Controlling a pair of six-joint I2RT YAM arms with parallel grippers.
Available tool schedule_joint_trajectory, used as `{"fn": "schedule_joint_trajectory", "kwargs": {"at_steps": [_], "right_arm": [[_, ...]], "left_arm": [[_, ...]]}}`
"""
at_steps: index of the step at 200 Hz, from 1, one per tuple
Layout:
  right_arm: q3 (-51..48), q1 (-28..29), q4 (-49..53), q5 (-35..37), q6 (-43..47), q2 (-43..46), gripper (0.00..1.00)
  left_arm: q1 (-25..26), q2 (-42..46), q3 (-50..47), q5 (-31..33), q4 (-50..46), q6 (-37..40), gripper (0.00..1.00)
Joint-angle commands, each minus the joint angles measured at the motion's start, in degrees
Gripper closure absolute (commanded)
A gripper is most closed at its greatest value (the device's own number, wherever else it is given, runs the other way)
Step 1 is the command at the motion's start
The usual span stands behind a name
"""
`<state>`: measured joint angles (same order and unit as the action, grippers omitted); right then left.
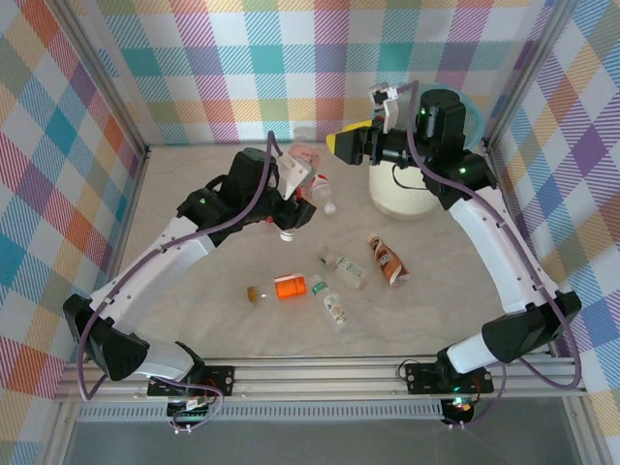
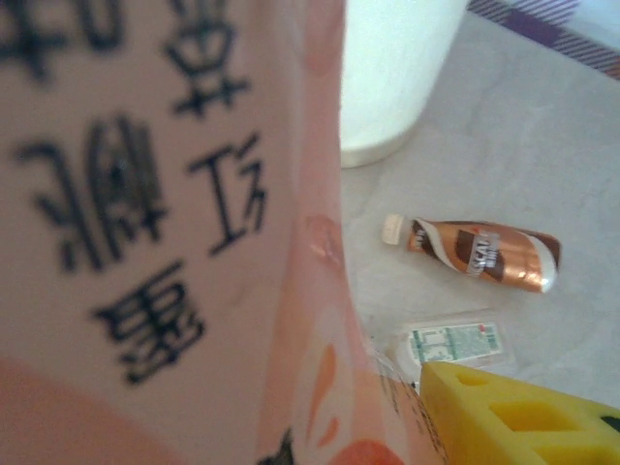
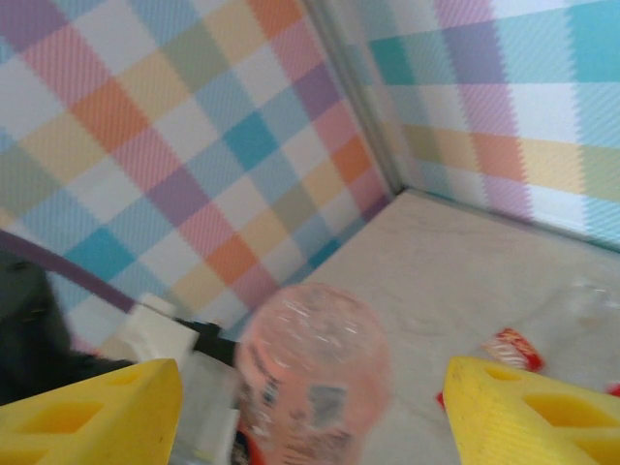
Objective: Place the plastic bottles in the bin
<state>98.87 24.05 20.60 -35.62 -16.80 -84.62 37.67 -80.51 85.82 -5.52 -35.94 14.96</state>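
My left gripper [image 1: 296, 182] is raised above the table and shut on a pink-labelled plastic bottle [image 1: 307, 160]. Up close the bottle's label [image 2: 165, 213] has black characters, and one yellow finger [image 2: 513, 417] presses its side. My right gripper [image 1: 341, 145] hovers beside it, in front of the cream bin [image 1: 412, 194] with a blue liner. In the right wrist view the bottle's base [image 3: 312, 368] faces the open right gripper [image 3: 310, 417], short of its yellow fingers [image 3: 92, 412]. More bottles lie on the table: orange-labelled [image 1: 287, 287], green-labelled [image 1: 334, 303], clear [image 1: 345, 270] and brown [image 1: 386, 259].
A red-labelled bottle [image 1: 321, 184] lies under the raised bottle, and a clear one [image 1: 305, 134] lies by the back wall. The bin's wall [image 2: 397, 77], the brown bottle [image 2: 480, 254] and a green-labelled bottle [image 2: 455, 344] lie beyond the left gripper. Checked walls close in three sides.
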Motion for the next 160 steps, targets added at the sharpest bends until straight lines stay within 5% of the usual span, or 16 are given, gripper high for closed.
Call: {"fn": "schedule_joint_trajectory", "kwargs": {"at_steps": [1, 160], "right_arm": [[0.1, 0.1, -2.2, -9.8, -1.5, -1.5, 0.27], [3.0, 0.8, 0.7, -27.9, -2.2, -7.7, 0.27]], "left_arm": [[0.2, 2.2, -0.2, -5.7, 5.3, 2.5, 0.44], [0.3, 2.9, 1.8, -22.5, 4.1, 4.6, 0.44]]}}
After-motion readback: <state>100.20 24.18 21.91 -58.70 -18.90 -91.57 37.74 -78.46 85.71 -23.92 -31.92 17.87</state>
